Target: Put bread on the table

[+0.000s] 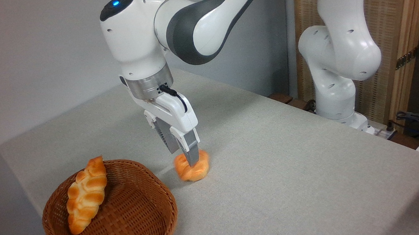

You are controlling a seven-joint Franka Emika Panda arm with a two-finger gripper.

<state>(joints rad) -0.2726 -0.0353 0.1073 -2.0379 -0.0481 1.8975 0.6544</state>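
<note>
Near left: round brown wicker basket [128, 221] on the light grey-beige cloth desk [291, 163], long braided golden loaf [86, 194] leaning on its left rim. Just right of it: small golden-orange knotted bun [193, 168] resting on the desk, being released by the white arm's pincer [189, 157]. Far right: arm base, cables. No readable writing.

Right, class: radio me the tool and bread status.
Tool opening around bread. Bread resting on table, outside basket. Braided loaf in basket. Nothing obstructing.
</note>
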